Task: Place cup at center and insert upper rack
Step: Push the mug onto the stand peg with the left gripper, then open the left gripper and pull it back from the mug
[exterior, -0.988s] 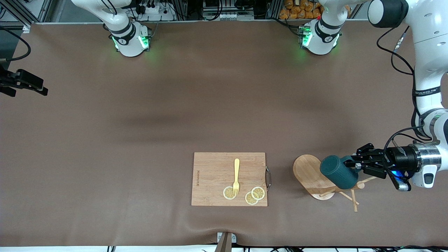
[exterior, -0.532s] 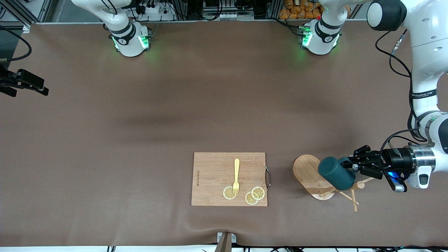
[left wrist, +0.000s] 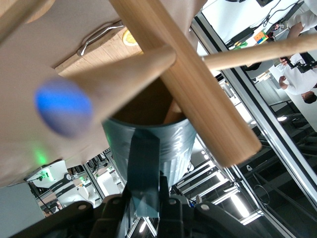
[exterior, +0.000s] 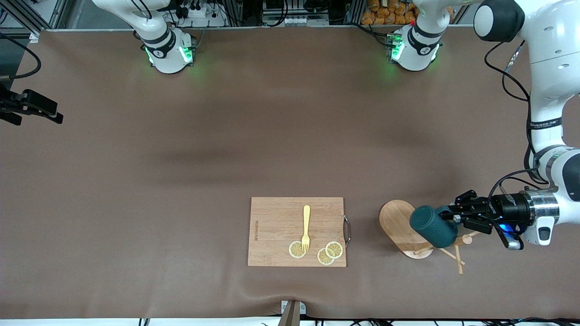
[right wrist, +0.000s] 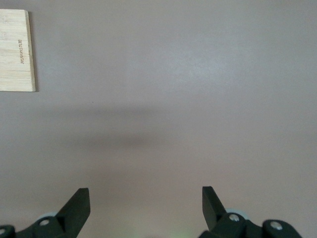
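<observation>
Cup (exterior: 432,232) is held by its handle in the clamped left gripper (exterior: 453,217), tipped sideways over the upper rack (exterior: 401,224), which stands toward the left arm's end of the table beside the cutting board (exterior: 276,226). Right gripper (right wrist: 146,208) is seen waiting with fingers (right wrist: 77,208) apart over bare table (right wrist: 198,74).

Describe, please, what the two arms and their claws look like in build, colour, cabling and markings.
Both arms have glossy white rounded shells with dark joints; green lights glow at their bases. The left arm has loose black cables, a black band with small lettering, a silver wrist collar and a blue light near the wrist. The left claw is black, angular metal. The right claw has dark fingers with pale screw heads.
</observation>
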